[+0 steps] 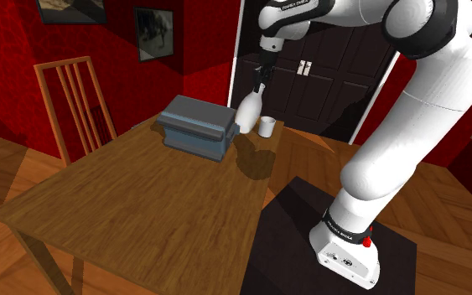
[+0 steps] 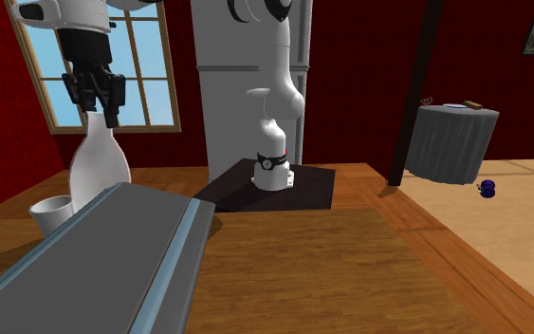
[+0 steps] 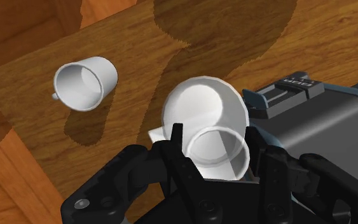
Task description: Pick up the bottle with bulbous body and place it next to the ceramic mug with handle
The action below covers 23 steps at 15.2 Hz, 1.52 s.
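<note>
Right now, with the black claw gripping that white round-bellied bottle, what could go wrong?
1. The black gripper clasps the white bulbous bottle only by its narrow neck, so it might slip or swing.
2. The grey box stands close beside it; a sideways move could strike it.
3. The white mug sits near the wooden table's corner, so a bump might push it off.

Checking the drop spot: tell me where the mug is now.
In the shoulder view the mug stands at the far edge of the table, just right of the white bottle that the gripper clasps by its neck.
</note>
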Tool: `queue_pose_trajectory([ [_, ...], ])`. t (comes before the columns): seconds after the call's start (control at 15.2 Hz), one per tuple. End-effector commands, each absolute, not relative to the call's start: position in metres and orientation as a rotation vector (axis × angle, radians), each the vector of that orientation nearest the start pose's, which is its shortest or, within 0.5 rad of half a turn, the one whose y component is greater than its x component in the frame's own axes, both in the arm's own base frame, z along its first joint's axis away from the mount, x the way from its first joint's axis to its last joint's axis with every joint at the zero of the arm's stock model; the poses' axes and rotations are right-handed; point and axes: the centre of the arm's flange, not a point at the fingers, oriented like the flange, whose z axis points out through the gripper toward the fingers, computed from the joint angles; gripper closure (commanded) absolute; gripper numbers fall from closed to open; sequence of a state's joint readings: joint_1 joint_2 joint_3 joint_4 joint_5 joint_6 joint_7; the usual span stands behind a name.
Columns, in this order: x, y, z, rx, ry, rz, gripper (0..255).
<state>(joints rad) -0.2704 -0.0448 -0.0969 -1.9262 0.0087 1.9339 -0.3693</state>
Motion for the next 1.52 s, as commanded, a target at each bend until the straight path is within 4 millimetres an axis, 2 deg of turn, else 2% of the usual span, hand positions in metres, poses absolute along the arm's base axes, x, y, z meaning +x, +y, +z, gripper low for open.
queue_pose_trajectory([
  [0.0, 0.515, -0.198, 0.501, -3.148, 0.002, -0.086, 255],
  [0.99, 0.515, -0.198, 0.422, -3.148, 0.002, -0.086, 255],
  [1.45, 0.515, -0.198, 0.419, -3.148, 0.002, -0.086, 255],
])
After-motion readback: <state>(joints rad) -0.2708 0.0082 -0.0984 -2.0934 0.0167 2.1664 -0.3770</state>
